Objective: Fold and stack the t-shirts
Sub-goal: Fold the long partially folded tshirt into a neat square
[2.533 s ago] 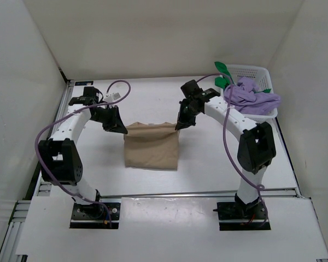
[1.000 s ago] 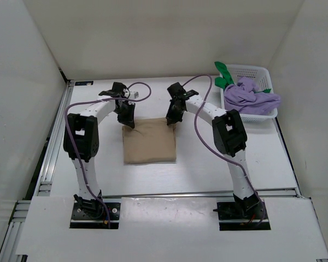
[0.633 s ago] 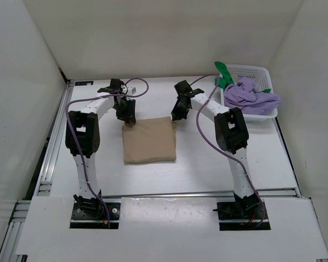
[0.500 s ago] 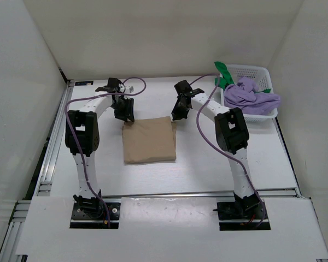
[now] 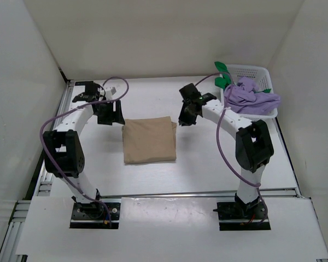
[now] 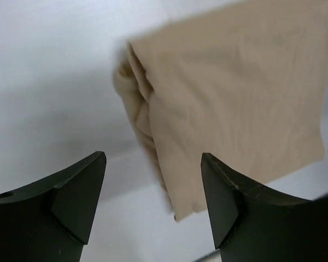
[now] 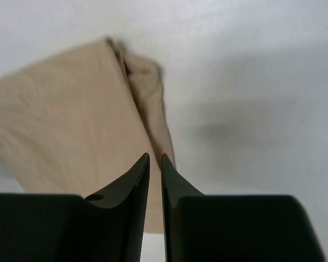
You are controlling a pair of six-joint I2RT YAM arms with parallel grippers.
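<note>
Both arms pulled back from the folded shirt

Since half a second ago, your two arms have swung outward, so each gripper now sits farther out from the shirt's far corners. Nearest you, the tan shirt [image 5: 150, 141] lies folded into a rectangle, flat on the counter [image 5: 208, 164] between the arms. Just off its far left corner you have the left gripper [image 5: 110, 114]. Your left wrist camera shows its fingers [image 6: 71, 196] spread wide with nothing between them, and the shirt's bunched edge below. Off the far right corner is the right gripper [image 5: 187, 117]. Its fingers [image 7: 132, 185] are nearly together, with only a thin slit between them, and they hold nothing. Farther back on your right, a white basket [image 5: 251, 70] holds a crumpled purple shirt [image 5: 252, 97], with a green item [image 5: 223, 76] at its left end.
</note>
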